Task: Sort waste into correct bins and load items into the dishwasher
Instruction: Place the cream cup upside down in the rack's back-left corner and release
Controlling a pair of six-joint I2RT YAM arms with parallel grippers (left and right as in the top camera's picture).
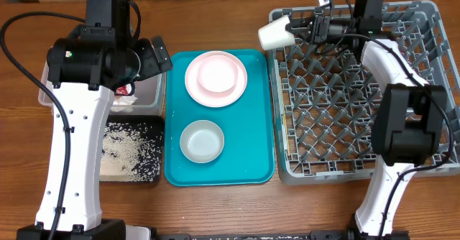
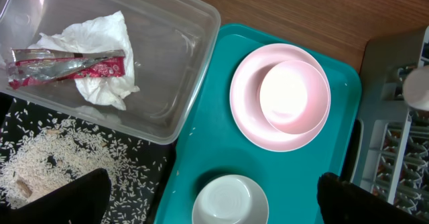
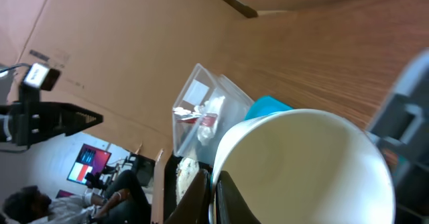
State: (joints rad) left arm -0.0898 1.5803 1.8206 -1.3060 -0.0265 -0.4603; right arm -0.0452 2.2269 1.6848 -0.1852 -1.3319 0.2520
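Observation:
My right gripper [image 1: 291, 29] is shut on the rim of the white cup [image 1: 273, 34], held on its side over the far left corner of the grey dish rack [image 1: 424, 168]; the cup fills the lower right of the right wrist view [image 3: 301, 170]. My left gripper [image 2: 211, 200] is open and empty above the right edge of the clear tub. A pink bowl [image 1: 218, 74] sits on the pink plate [image 1: 194, 88]. A white bowl [image 1: 202, 140] sits nearer the front. The clear tub [image 2: 181, 56] holds the red wrapper [image 2: 67, 66] and white napkin [image 2: 100, 36]. Rice [image 1: 129, 150] lies in the black tray [image 1: 154, 175].
The teal serving tray [image 1: 251, 161] lies between the bins and the rack on the wooden table. My left arm covers much of the clear tub in the overhead view. The rack's pegs stand upright across its lattice base.

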